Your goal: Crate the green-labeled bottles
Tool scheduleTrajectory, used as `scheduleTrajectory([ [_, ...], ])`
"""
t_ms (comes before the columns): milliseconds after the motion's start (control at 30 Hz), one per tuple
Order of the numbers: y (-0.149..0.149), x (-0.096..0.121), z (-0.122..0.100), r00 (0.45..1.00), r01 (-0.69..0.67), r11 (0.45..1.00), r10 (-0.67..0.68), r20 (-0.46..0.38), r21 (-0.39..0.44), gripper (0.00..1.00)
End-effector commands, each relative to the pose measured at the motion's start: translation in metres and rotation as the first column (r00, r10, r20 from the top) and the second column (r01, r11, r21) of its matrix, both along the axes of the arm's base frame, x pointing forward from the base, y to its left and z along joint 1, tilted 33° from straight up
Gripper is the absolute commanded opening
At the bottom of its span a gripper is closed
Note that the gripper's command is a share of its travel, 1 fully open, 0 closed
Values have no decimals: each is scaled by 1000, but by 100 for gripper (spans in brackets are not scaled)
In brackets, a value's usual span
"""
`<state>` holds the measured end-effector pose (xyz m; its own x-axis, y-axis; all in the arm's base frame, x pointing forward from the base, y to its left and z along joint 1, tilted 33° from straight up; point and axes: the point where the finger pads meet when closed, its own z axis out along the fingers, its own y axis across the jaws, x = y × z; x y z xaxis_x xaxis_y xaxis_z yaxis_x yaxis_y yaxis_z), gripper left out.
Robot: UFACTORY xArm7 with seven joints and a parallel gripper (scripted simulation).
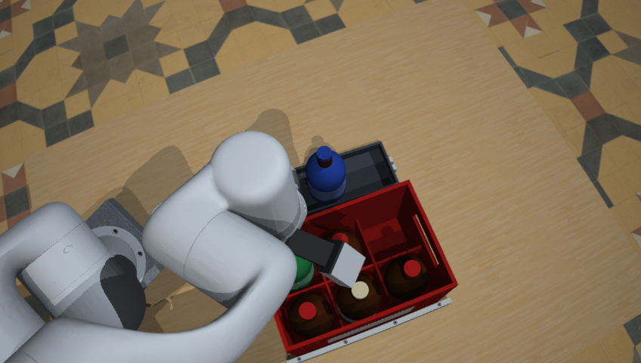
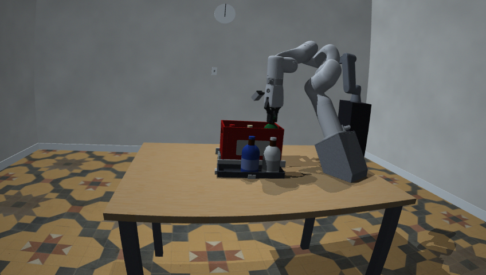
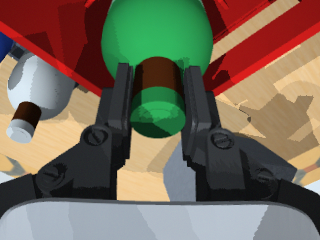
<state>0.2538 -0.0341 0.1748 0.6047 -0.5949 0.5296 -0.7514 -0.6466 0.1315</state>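
My gripper (image 3: 157,85) (image 2: 271,117) is shut on the neck of the green-labeled bottle (image 3: 156,27) (image 1: 305,272) (image 2: 270,126). It holds the bottle upright, sunk into the back corner cell of the red crate (image 1: 443,274) (image 2: 231,139) nearest the arm's base, with only the bottle's shoulder above the rim. In the top view the arm hides the fingers. Three red-capped bottles (image 1: 307,310) (image 1: 411,268) (image 1: 340,237) and a cream-capped bottle (image 1: 360,290) stand in other cells. One back cell (image 1: 386,234) is empty.
A dark grey tray (image 1: 373,171) (image 2: 250,174) lies against the crate. A blue bottle (image 1: 326,172) (image 2: 250,154) and a white bottle (image 2: 271,156) (image 3: 36,87) stand upright on it. Both rest on the wooden table (image 1: 450,134) (image 2: 187,184).
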Motion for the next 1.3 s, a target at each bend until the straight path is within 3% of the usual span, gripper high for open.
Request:
scheduleTrajectory([
  [0, 1, 1, 1, 1000, -1, 1000, 1, 3, 0, 0],
  [1267, -7, 5, -12, 1000, -1, 1000, 1, 3, 0, 0],
])
